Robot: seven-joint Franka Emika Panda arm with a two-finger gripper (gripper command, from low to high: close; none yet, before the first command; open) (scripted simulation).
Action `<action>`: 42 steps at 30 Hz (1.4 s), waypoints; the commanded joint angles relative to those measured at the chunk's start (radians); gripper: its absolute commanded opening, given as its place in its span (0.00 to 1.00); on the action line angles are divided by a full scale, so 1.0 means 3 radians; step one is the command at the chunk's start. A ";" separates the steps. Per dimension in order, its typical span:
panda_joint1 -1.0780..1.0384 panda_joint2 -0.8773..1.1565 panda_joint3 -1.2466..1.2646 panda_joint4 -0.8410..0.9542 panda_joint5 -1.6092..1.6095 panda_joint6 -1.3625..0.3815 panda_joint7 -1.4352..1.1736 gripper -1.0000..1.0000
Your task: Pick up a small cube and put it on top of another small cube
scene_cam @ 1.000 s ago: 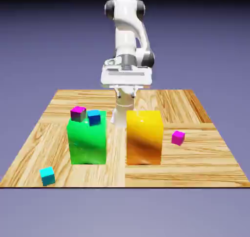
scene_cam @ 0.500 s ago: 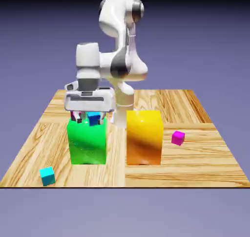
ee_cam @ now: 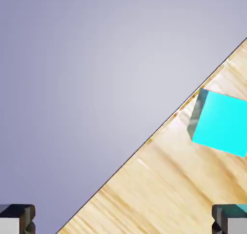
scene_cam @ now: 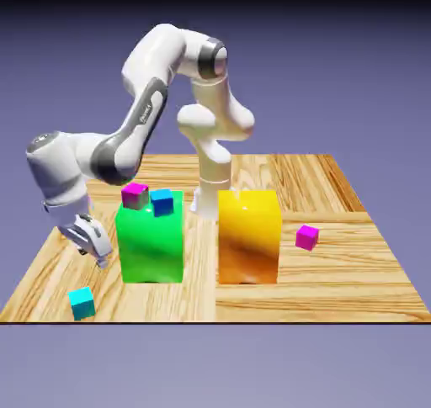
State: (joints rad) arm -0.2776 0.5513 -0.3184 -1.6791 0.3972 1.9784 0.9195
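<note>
The small cube [scene_cam: 82, 303], light cyan, lies on the wooden table near its front edge at the exterior view's left. My gripper [scene_cam: 98, 254] hangs low, left of the big green block [scene_cam: 151, 242] and a little above and behind the cube. In the hand view the same small cube [ee_cam: 219, 123] shows at the right, off the line between my fingertips [ee_cam: 230, 219]. The gripper [ee_cam: 123, 222] is open and empty. A small magenta cube [scene_cam: 135, 195] and a darker blue small cube [scene_cam: 162, 202] sit on top of the green block.
A big yellow block [scene_cam: 249, 235] stands right of the green one. Another small magenta cube [scene_cam: 307, 237] lies on the table [scene_cam: 337, 288] further to the exterior view's right. The table edge [ee_cam: 159, 131] runs close beside the cyan cube.
The arm swung from the middle, over the green block, then down to the exterior view's left. The jaws have widened. No cube has moved.
</note>
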 commanded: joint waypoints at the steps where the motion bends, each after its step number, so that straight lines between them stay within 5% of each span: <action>1: -0.0031 0.0120 -0.0034 0.0121 0.0042 -0.0113 0.0019 0.50; 11: -0.0340 0.1317 -0.0374 0.1329 0.0467 -0.1244 0.0210 0.50; 17: -0.0237 0.1446 -0.0311 0.0957 0.0574 -0.0792 0.0104 0.50; 18: -0.0237 0.1446 -0.0311 0.0957 0.0574 -0.0792 0.0104 0.00; 23: -0.0307 0.1240 -0.0365 0.1276 0.0409 -0.1274 0.0173 0.00; 42: 0.0611 -0.1055 -0.0035 -0.0426 -0.1147 -0.1659 -0.0792 0.00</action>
State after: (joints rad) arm -0.0944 0.2348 -0.3289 -1.8069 0.0551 1.4807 0.6820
